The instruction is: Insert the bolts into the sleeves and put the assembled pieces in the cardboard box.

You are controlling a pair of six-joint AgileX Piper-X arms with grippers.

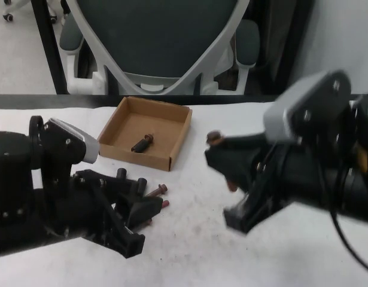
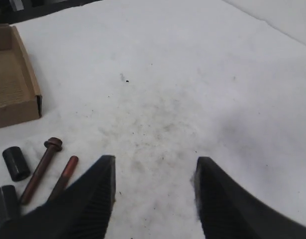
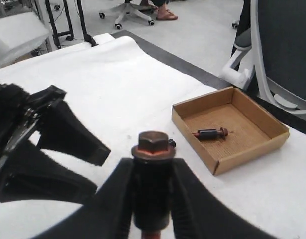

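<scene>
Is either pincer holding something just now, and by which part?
The right pincer clamps a sleeved bolt by its black sleeve. The left pincer is open, empty.

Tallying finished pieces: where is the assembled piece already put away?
In the high view, the assembled piece lies inside the cardboard box, near its middle, at the bench's far edge.

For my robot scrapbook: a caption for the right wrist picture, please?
Right gripper grips a sleeved bolt; another lies in the cardboard box.
</scene>
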